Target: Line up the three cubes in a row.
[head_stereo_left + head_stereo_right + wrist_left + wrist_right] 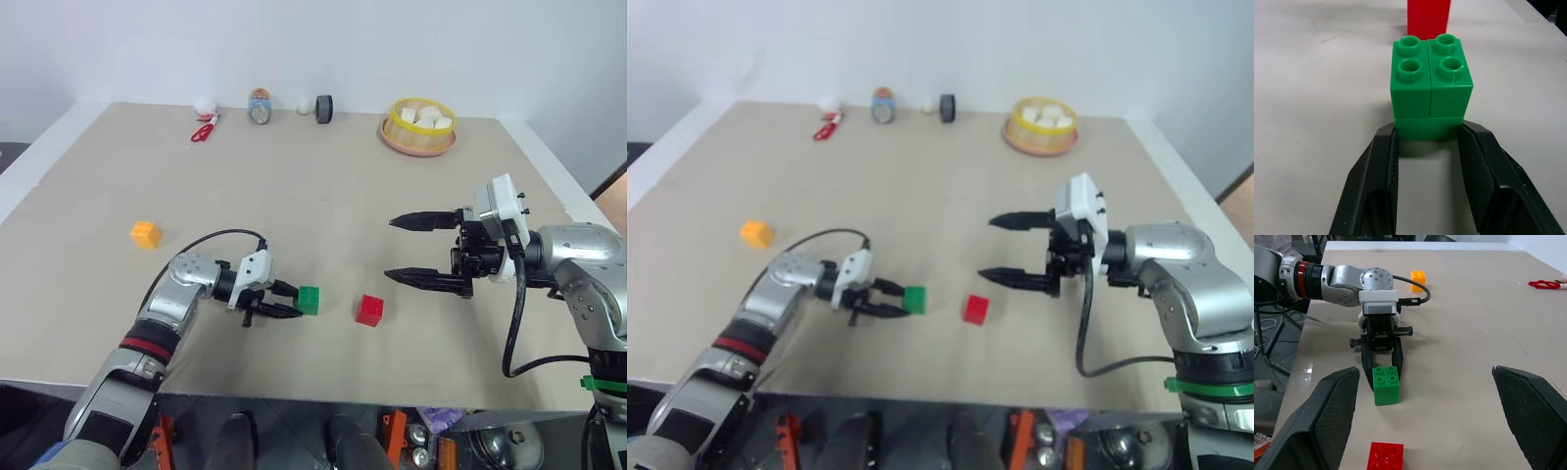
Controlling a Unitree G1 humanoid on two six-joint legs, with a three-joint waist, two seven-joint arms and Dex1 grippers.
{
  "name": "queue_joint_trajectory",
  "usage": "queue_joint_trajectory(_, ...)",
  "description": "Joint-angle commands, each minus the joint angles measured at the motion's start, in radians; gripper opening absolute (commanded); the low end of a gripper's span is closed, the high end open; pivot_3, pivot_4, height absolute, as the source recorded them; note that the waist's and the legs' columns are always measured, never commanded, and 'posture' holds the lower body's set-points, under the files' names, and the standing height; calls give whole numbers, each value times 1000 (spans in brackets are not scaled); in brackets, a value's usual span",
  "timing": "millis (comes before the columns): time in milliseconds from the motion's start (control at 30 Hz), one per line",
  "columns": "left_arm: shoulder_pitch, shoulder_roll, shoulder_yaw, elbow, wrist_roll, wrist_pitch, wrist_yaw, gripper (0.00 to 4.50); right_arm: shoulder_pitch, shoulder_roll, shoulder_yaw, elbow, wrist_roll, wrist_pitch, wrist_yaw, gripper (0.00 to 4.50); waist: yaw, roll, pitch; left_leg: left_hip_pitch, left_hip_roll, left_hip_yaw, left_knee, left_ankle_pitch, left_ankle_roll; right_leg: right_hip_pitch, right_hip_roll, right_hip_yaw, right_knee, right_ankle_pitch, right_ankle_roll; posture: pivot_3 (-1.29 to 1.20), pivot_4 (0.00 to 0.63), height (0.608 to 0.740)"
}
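The green cube (pixel 309 300) rests on the tan table near the front, and my left gripper (pixel 298 302) is shut on its near lower edge, one finger on each side. In the left wrist view the green cube (pixel 1431 83) has the red cube (pixel 1428 17) just beyond it. The red cube (pixel 370 309) sits a short gap to the right of the green one. Far off to the left lies the orange-yellow cube (pixel 145 234), by itself. My right gripper (pixel 390 249) hangs open above the table, right of the red cube, with nothing between its fingers.
At the table's far edge stand a yellow bowl (pixel 419 127) of white lumps, a black roll (pixel 324 109), a small can (pixel 260 106) and red scissors (pixel 203 132). The table's front edge runs just below the cubes.
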Motion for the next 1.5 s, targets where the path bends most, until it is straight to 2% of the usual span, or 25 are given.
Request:
queue_joint_trajectory(33, -8, 6, 3, -44, -17, 15, -20, 1222, -19, 0, -3, -7, -1, -14, -1, 4500, -1, 0, 0, 0, 0, 0, -1, 0, 0, 0, 0, 0, 0, -1, 0, 0, 150, 740)
queue_joint_trajectory(500, -15, -11, -16, -28, 18, 6, -12, 1222, -27, 8, 5, 0, -7, -22, -7, 4500, -1, 0, 0, -1, 0, -1, -1, -2, 0, 1, 1, 0, 0, -4, 1, 0, 150, 740)
queue_joint_trajectory(967, 18, 14, -21, -68, 5, 11, -42, 1222, -35, 10, 11, 10, -15, -28, -2, 4500, -1, 0, 0, -1, 0, -2, -1, -2, -1, 1, 1, 0, 0, -4, 1, 0, 150, 740)
queue_joint_trajectory(1233, 20, 9, -25, -26, 50, -40, 24, 1222, -49, 11, 18, 24, -19, -31, 2, 4500, -1, 0, 0, -1, 0, -1, -1, -2, 0, 1, 1, 0, 0, -4, 1, 0, 150, 740)
queue_joint_trajectory(1267, 14, 5, -23, -12, 58, -47, 41, 2242, -50, 12, 20, 25, -20, -32, 2, 4500, -1, 0, 0, 0, 0, -1, 0, -2, 0, 1, 1, 0, 0, -4, 1, 0, 150, 740)
queue_joint_trajectory(1500, 10, -5, -23, 8, 68, -95, 96, 4454, -59, 16, 21, 31, -21, -31, 4, 4500, -1, 0, 0, 0, 0, -1, 1, -2, 0, 2, 1, 0, 0, -2, 1, 0, 150, 740)
